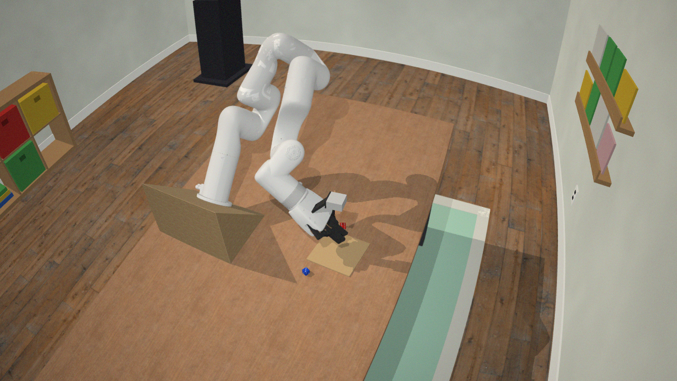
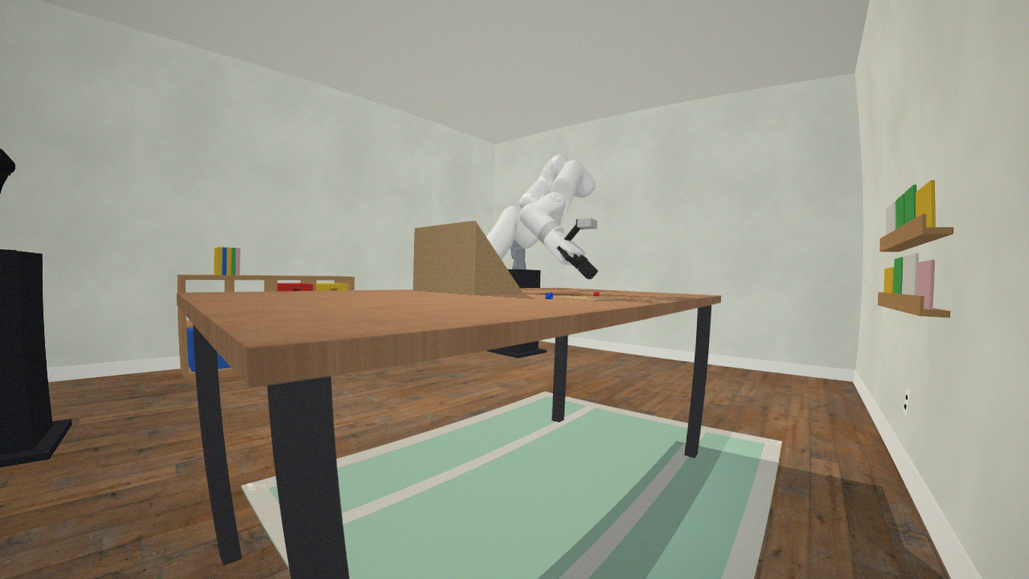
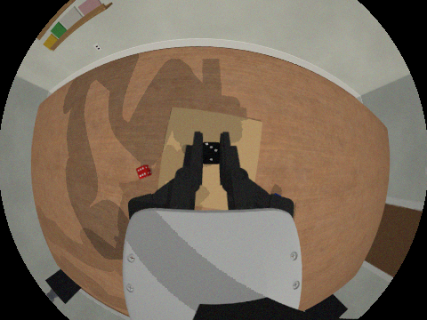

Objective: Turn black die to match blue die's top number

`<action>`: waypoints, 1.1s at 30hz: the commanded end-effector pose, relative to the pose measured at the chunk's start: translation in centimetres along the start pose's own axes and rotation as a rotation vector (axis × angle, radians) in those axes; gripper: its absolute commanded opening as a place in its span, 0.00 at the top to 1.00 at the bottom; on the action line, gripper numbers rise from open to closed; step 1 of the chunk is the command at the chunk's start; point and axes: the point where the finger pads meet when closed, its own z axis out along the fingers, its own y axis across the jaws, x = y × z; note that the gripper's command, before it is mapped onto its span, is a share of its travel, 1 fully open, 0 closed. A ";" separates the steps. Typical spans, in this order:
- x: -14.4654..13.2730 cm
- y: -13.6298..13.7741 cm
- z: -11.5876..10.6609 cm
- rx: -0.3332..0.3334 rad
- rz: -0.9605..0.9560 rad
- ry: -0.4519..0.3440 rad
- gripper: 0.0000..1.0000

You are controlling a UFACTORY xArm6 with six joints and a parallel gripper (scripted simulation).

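My gripper [image 3: 211,143] is shut on the black die [image 3: 210,153], which shows white pips between the fingertips in the wrist view. The arm is tilted steeply and holds the die in the air above the far edge of the tan mat [image 1: 338,254], as the top view shows the gripper [image 1: 339,235]. From the exterior view the gripper [image 2: 588,271] hangs a little above the table. The blue die [image 1: 305,271] lies on the table just left of the mat, apart from it; it also shows in the exterior view [image 2: 548,295]. The mat lies flat.
A red die [image 1: 344,225] lies on the table behind the gripper, off the mat; it also shows in the wrist view [image 3: 142,172]. The arm's wooden wedge base [image 1: 201,220] stands to the left. The table's right edge [image 1: 402,284] runs close to the mat.
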 end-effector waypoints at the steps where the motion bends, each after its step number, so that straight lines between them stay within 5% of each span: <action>1: -1.2 0.0 1.3 0.000 -0.001 0.005 0.89; 33: -2.8 0.0 2.6 0.000 -0.001 0.005 0.89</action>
